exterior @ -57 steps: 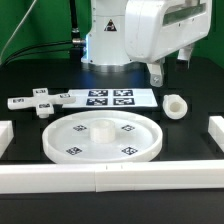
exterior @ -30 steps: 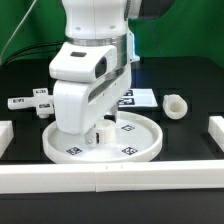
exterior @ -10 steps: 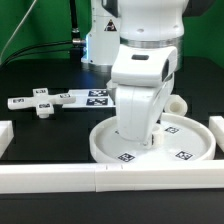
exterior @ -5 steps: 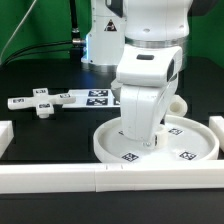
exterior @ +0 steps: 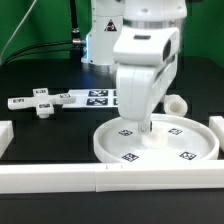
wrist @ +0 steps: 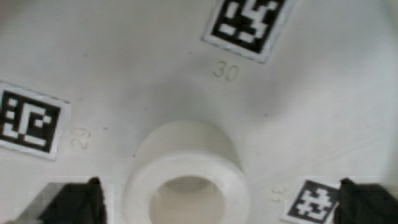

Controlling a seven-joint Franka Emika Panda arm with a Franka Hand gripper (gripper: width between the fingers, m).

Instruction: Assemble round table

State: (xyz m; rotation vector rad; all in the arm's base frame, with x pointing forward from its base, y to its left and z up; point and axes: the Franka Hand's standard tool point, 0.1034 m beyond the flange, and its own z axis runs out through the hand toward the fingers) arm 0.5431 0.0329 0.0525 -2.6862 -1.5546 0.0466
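Lifting off the disc (exterior: 200, 140), the pincer (exterior: 146, 128) is hanging wide open, gripping nothing. Black desk (exterior: 40, 135) is carrying the disc.

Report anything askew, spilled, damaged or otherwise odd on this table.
Nothing stands out. The large white rimmed round disc lies flat and intact, the gripper open over its central socket. The white cross-shaped piece and stubby white cylinder post lie apart on the black table, undamaged.
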